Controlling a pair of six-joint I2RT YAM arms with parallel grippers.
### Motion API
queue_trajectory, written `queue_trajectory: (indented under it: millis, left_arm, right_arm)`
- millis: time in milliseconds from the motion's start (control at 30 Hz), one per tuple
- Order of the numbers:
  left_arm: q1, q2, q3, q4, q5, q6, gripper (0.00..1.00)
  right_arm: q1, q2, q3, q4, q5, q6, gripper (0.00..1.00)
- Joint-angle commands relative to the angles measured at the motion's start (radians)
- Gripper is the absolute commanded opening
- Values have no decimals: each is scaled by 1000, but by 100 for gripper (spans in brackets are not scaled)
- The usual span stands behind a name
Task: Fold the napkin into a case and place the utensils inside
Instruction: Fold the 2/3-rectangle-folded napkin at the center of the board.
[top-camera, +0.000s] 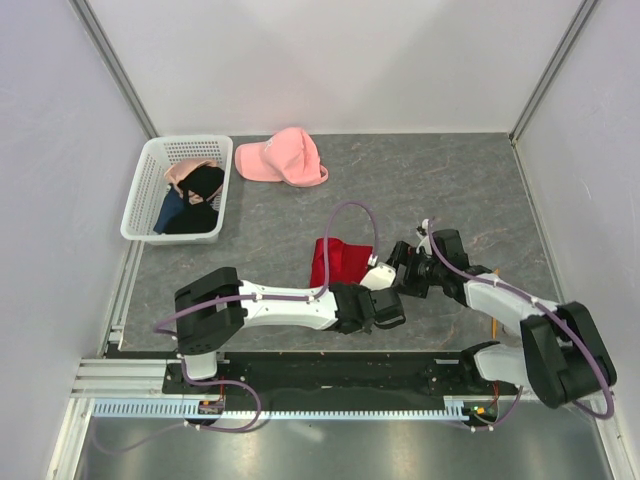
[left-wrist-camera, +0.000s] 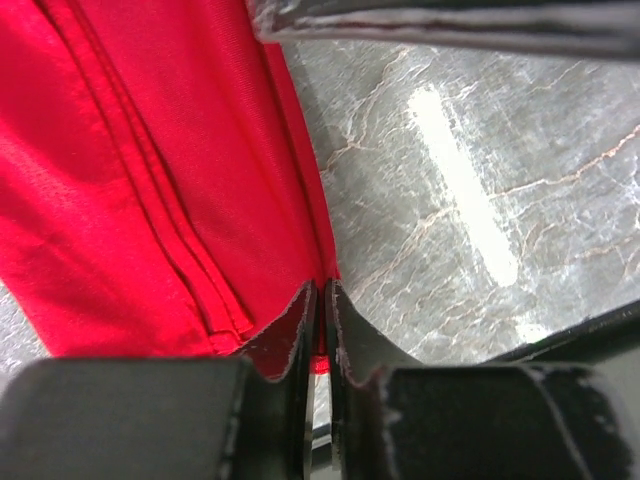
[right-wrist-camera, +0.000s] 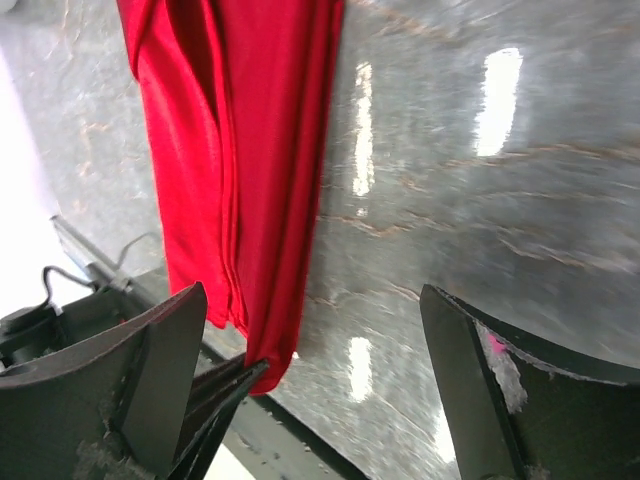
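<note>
Top view: napkin (top-camera: 340, 262) lies mid-table, partly folded, just ahead of both grippers; table (top-camera: 450, 190) is grey stone-look.
Left gripper (left-wrist-camera: 320, 300): jaws pinched almost together on the napkin's near corner; I see red hem between the pads.
Right gripper (right-wrist-camera: 312, 297): jaws wide apart, holding nothing; that same corner sits just inside one finger.
Layers: several stacked edges run lengthwise in both wrist views; narrow, but not yet a tidy case, I judge.
Utensils: one thin orange sliver (top-camera: 494, 326) at the near right of the table, probably one of them; not in the cloth.
Step in hand: a fold led by the left pinch, as I read it.
Doing it well: I would carry the corner low and straight across; keep the layers aligned; pin the far edge with the right gripper; release only once the hem lies flat.
</note>
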Motion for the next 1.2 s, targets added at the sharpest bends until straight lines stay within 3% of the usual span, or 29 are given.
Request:
queue_trajectory:
  millis: [0, 367, 533, 633, 1167]
  left_arm:
    - [-5, -65, -18, -8, -8, -38, 10]
    - [1, -99, -36, -16, 0, -38, 10]
    - [-7, -108, -29, -22, 26, -12, 42]
    - [-19, -117, -36, -25, 41, -9, 46]
    - [-65, -6, 4, -30, 49, -16, 49]
  right_arm:
    - [28, 74, -16, 184, -113, 72, 95]
    - [91, 125, -33, 255, -97, 157, 83]
    - [65, 127, -18, 194, -57, 134, 83]
    - [33, 124, -24, 177, -71, 117, 83]
    - [25, 81, -61, 166, -90, 111, 84]
